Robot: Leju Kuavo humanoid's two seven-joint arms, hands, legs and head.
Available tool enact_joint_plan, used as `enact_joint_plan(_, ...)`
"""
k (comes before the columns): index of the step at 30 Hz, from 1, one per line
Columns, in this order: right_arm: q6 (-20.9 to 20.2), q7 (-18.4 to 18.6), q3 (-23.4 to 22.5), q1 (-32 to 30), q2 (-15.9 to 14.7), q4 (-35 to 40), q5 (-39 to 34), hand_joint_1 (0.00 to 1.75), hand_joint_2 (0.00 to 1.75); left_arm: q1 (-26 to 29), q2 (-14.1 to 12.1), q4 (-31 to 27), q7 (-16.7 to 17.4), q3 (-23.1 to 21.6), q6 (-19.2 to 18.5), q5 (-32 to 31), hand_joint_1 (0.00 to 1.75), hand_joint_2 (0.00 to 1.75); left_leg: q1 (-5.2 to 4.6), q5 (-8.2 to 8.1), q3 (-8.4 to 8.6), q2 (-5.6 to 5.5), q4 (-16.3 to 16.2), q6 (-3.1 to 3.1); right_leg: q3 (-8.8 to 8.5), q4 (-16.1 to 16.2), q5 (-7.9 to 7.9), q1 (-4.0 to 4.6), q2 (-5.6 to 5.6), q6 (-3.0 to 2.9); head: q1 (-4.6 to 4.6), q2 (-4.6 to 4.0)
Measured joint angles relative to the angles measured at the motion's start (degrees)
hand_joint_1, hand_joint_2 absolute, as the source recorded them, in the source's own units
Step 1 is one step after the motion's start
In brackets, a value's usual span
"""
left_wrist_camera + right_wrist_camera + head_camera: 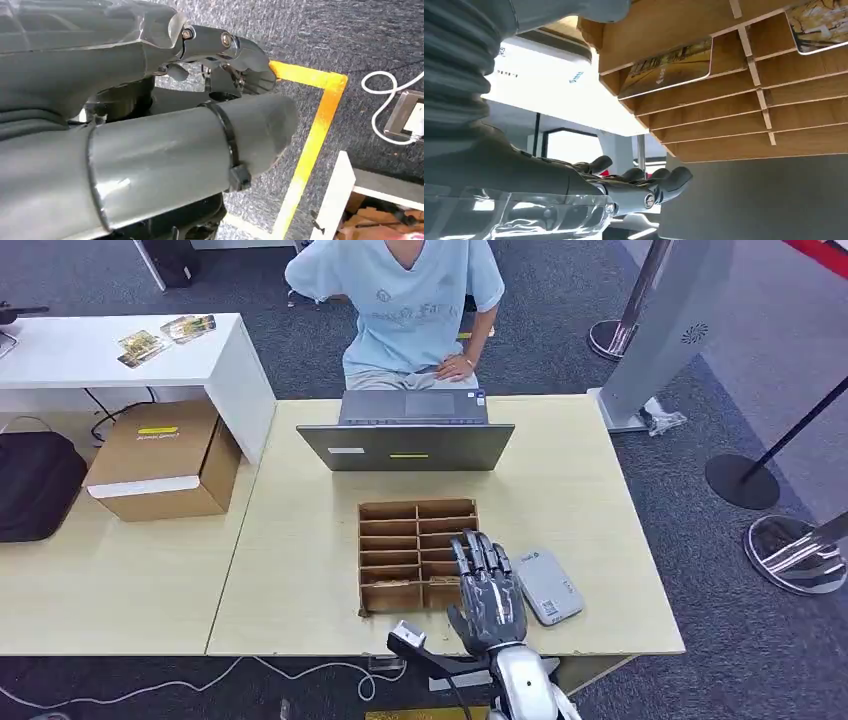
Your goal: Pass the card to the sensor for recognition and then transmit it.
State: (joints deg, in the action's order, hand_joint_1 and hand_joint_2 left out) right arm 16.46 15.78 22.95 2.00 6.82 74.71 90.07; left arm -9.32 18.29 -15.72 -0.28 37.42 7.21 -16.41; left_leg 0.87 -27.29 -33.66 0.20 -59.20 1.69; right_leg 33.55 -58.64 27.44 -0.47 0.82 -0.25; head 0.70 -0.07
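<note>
Wooden slots of the card rack (pixel 417 553) hold the cards, two cards leaning in the front compartments; the right hand (pixel 487 590) hovers over the rack's right edge, fingers spread, holding nothing, the grey sensor (pixel 547 585) just beside it; thick fingers may jam against the dividers or drag the light rack across the surface (pixel 300 570); the left hand (pixel 220 60) hangs by the floor, grip unclear.
</note>
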Motion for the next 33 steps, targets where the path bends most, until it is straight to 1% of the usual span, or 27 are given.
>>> enact_joint_plan(3,0.1,0.0,0.0,0.0,0.0,-0.2,0.0,0.31,1.75,0.0,0.0,0.0,-0.1,0.2,0.0,1.0,0.0,0.0,0.0,0.0,0.0,0.0,0.0,0.0,0.0,0.0,0.0,0.0,0.0,0.0,0.0,0.0)
enact_joint_plan(9,0.2,-0.4,0.0,0.0,0.0,-0.3,0.0,0.28,1.75,0.0,0.2,0.0,-0.4,0.5,0.2,3.0,0.0,0.0,0.0,0.0,0.0,0.0,0.0,0.0,0.0,0.0,0.0,0.0,0.0,0.0,0.02,0.0)
enact_joint_plan(10,0.2,-0.4,0.0,0.0,0.0,-0.3,0.0,0.26,1.75,0.0,0.3,0.0,-0.5,0.5,0.2,3.3,0.0,0.0,0.0,0.0,0.0,0.0,0.0,0.0,0.0,0.0,0.0,0.0,0.0,0.0,0.0,0.0)
enact_joint_plan(11,0.2,-0.4,0.0,0.0,0.0,-0.3,0.0,0.19,1.75,0.0,0.3,0.0,-0.6,0.6,0.2,3.5,0.0,0.0,0.0,0.0,0.0,0.0,0.0,0.0,0.0,0.0,0.0,0.0,0.0,0.0,0.02,0.0)
enact_joint_plan(12,0.2,-0.5,0.0,0.1,0.0,-0.4,0.0,0.19,1.75,0.0,0.3,0.0,-0.7,0.6,0.2,3.6,0.0,0.0,0.0,0.0,0.0,0.0,0.0,0.0,0.0,0.0,0.0,0.0,0.0,0.0,0.0,0.0)
enact_joint_plan(13,0.2,-0.5,0.0,0.1,0.0,-0.4,0.0,0.16,1.75,0.0,0.3,0.0,-0.9,0.6,0.2,3.8,0.0,0.0,0.0,0.0,0.0,0.0,0.0,0.0,0.0,0.0,0.0,0.0,0.0,0.0,0.0,0.0)
enact_joint_plan(15,0.2,-0.6,0.0,0.2,0.1,-0.4,0.0,0.17,1.75,0.1,0.3,0.0,-0.9,0.7,0.2,4.0,0.0,0.0,0.0,0.0,0.0,0.0,0.0,0.0,0.0,0.0,0.0,0.0,0.0,0.0,0.0,0.0)
enact_joint_plan(17,0.2,-0.6,0.0,0.2,0.2,-0.5,0.0,0.23,1.75,0.1,0.3,0.0,-0.9,0.7,0.2,4.1,0.0,0.0,0.0,0.0,0.0,0.0,0.0,0.0,0.0,0.0,0.0,0.0,0.0,0.0,0.0,0.0)
enact_joint_plan(21,0.2,-0.5,-0.1,0.2,0.2,-0.5,0.0,0.23,1.75,0.1,0.3,0.0,-0.9,0.7,0.2,4.4,0.0,0.0,0.0,0.0,0.0,0.0,0.0,0.0,0.0,0.0,0.0,0.0,0.0,0.0,0.0,0.0)
enact_joint_plan(23,0.2,-0.5,-0.2,0.2,0.2,-0.5,0.0,0.24,1.75,0.1,0.3,0.0,-0.9,0.7,0.2,4.9,0.0,0.0,0.0,0.0,0.0,0.0,0.0,0.0,0.0,0.0,0.0,0.0,0.0,0.0,0.0,0.0)
enact_joint_plan(24,0.2,-0.6,-0.2,0.2,0.2,-0.5,0.0,0.28,1.75,0.1,0.3,0.0,-0.9,0.7,0.3,5.3,0.0,0.0,0.0,0.0,0.0,0.0,0.0,0.0,0.0,0.0,0.0,0.0,0.0,0.0,0.0,0.0)
enact_joint_plan(27,0.2,-0.9,-0.3,0.3,0.5,-0.8,0.0,0.28,1.75,0.1,0.3,0.0,-1.0,0.7,0.4,6.1,0.0,0.0,0.0,0.0,0.0,0.0,0.0,0.0,0.0,0.0,0.0,0.0,0.0,0.0,0.0,0.0)
enact_joint_plan(33,0.7,-1.1,-0.3,0.6,0.8,-1.3,-0.3,0.33,1.75,0.3,0.3,0.0,-1.0,0.7,0.5,6.7,0.0,0.0,0.0,0.0,0.0,-0.01,0.0,0.0,0.0,0.0,0.0,0.0,0.01,0.0,0.02,0.0)
